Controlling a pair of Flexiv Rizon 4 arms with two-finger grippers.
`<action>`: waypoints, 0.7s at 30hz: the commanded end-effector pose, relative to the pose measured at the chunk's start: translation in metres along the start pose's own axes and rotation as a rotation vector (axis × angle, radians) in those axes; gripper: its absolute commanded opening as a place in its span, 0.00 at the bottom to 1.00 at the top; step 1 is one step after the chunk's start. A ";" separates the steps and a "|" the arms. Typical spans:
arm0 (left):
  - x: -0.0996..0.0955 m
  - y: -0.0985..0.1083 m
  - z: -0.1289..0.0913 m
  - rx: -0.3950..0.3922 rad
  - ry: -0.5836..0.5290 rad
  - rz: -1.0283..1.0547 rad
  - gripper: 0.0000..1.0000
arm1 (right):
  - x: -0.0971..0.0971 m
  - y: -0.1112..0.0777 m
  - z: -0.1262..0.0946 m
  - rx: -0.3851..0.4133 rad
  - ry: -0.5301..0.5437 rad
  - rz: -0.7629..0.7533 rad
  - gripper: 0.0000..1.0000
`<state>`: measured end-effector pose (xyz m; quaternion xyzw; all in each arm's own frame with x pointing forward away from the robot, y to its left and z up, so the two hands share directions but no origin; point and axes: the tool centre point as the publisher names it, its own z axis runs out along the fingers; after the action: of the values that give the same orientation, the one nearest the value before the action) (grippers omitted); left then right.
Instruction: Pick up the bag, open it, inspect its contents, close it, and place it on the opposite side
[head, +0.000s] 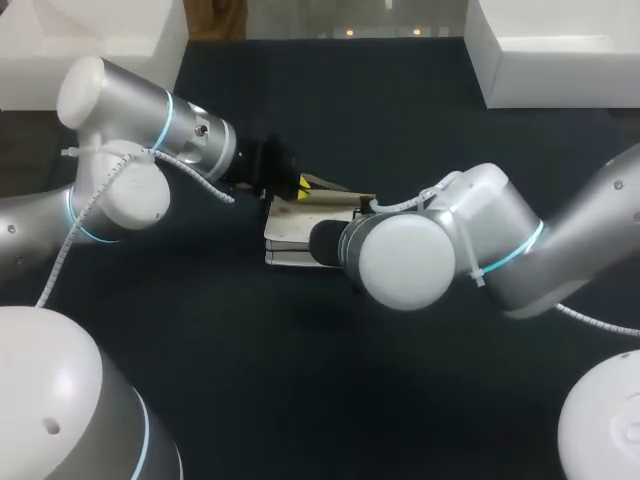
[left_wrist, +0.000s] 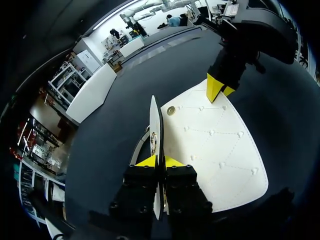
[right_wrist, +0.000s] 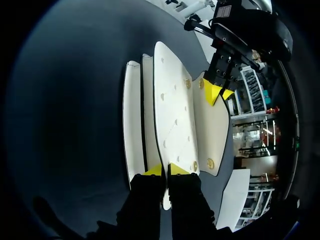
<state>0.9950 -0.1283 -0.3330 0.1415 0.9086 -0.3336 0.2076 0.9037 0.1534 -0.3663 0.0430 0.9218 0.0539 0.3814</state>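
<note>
A robotics lab — a silver-grey left arm (head: 150, 130) and right arm (head: 500, 250), with cyan-lit joint rings and spiral-wrapped white cables, hang over a plain black matte tabletop (head: 380, 110).

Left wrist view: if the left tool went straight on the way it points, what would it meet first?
The bag: the left tool grips its upright panel, which runs straight ahead. The right tool seems off to one side; depth is unclear.

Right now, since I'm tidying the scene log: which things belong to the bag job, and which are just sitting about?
In the job: white bag; left gripper and right gripper, each shut on part of it.
Just sitting about: white box at the far left; white box at the far right.
</note>
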 end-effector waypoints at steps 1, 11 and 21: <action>0.001 0.001 0.000 0.002 -0.002 0.000 0.00 | 0.001 0.000 0.001 -0.002 -0.003 0.001 0.00; 0.040 0.005 0.010 0.024 -0.131 0.116 0.00 | 0.001 0.000 0.001 -0.002 -0.003 0.001 0.00; 0.047 0.005 0.009 0.042 -0.157 0.124 0.00 | 0.001 0.000 0.001 -0.002 -0.003 0.001 0.00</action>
<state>0.9634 -0.1266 -0.3596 0.1801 0.8786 -0.3430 0.2792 0.9030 0.1533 -0.3668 0.0428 0.9219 0.0540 0.3812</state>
